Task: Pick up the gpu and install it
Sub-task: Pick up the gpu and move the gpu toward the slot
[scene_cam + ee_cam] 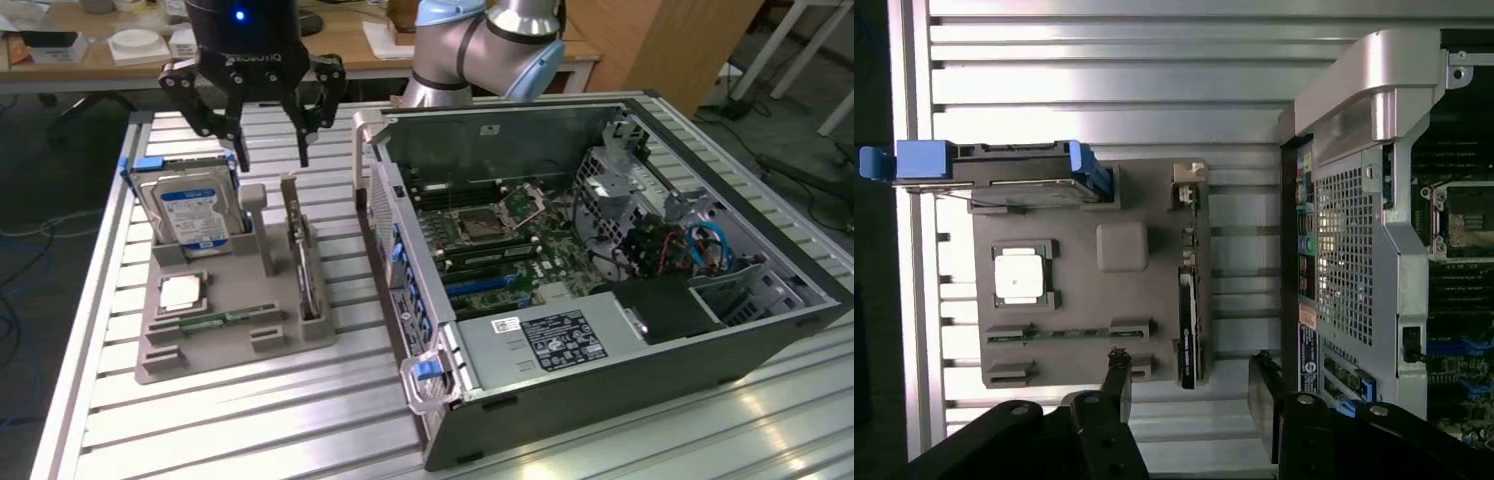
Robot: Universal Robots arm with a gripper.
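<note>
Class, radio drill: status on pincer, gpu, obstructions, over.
Pincer open, empty, hovering over the grey tray. Gpu on edge in its tray slot, ungrasped. Hard drive stands alongside, apart from it.

Hard drive (196, 210) upright, processor (183, 292) flat, on grey tray (220, 356)

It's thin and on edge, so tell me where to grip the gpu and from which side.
Probably grip the gpu by its free top edge, near mid-length, coming straight down. It stands on edge in a slot of the gray holder, leaving its two flat faces for the open gripper to pinch.
</note>
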